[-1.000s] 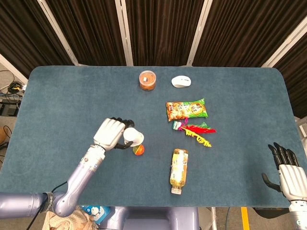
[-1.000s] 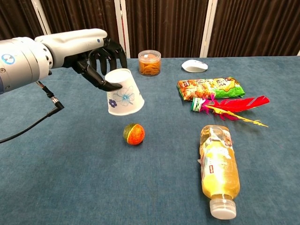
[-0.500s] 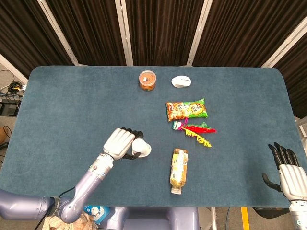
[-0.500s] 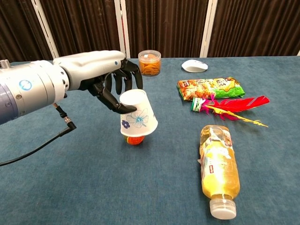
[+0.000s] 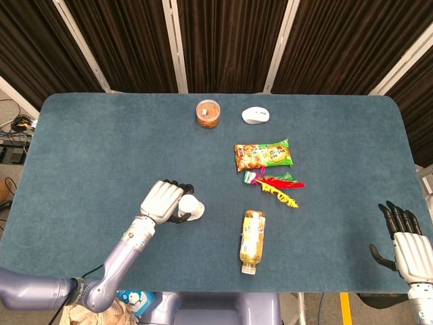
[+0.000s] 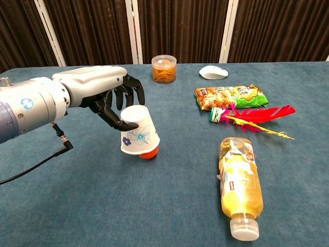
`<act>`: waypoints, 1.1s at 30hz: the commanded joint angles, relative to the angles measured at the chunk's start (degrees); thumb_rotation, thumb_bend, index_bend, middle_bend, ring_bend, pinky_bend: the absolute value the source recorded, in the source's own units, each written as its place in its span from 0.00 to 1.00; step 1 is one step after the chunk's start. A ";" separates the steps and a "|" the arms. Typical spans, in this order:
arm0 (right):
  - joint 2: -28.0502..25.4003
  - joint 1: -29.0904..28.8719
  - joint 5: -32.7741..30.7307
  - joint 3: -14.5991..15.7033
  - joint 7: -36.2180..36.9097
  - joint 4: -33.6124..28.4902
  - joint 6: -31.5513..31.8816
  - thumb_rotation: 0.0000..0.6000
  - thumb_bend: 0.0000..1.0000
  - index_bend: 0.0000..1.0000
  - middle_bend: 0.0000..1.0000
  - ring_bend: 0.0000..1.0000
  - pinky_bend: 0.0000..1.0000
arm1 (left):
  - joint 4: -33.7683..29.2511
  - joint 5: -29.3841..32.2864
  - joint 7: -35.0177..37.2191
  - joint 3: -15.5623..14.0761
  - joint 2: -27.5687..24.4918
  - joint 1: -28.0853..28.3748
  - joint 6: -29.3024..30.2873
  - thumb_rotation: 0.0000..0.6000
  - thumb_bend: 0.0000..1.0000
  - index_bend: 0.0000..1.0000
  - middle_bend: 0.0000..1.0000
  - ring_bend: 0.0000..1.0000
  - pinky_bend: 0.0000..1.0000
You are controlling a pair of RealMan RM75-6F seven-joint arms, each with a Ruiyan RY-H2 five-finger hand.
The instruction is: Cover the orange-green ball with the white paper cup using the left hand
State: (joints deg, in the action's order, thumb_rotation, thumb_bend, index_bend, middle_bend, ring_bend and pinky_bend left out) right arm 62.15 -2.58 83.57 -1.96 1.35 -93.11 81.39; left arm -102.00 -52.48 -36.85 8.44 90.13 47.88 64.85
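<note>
My left hand grips the upside-down white paper cup, which has a blue flower print. The cup is tilted and sits partly over the orange-green ball; only a sliver of the ball shows under the cup's right rim in the chest view. In the head view the cup and hand hide the ball. My right hand hangs open past the table's near right corner, fingers spread, holding nothing.
A bottle of yellow drink lies right of the cup. Further back are red and yellow feathers, a snack packet, a white mouse and a clear jar with orange contents.
My left hand has carried the cup from above and left of the ball down onto it, then drawn it slightly left and lower. The ball is now nearly covered.
</note>
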 commanded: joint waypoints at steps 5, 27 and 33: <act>-0.02 0.00 -0.03 0.00 -0.04 -0.05 -0.02 1.00 0.35 0.00 0.00 0.00 0.03 | 1.15 0.88 -0.41 -1.11 0.41 -0.15 -1.04 1.00 0.25 0.25 0.38 0.30 0.36; -0.14 -0.01 0.06 0.14 -0.17 0.04 -0.15 1.00 0.35 0.00 0.00 0.00 0.03 | -6.76 -12.29 7.58 -7.94 -13.31 -11.03 9.98 1.00 0.12 0.03 0.06 0.06 0.14; -0.09 0.03 0.16 0.18 -0.67 0.02 -0.01 1.00 0.35 0.00 0.00 0.00 0.03 | -6.83 -20.68 12.49 -13.28 -20.66 -18.85 18.00 1.00 0.08 0.01 0.01 0.03 0.10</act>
State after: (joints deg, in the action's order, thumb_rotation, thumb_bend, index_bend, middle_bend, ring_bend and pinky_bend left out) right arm 62.06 -2.56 83.71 -1.78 0.71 -93.09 81.37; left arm -108.51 -70.11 -27.00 -2.36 72.40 32.12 79.84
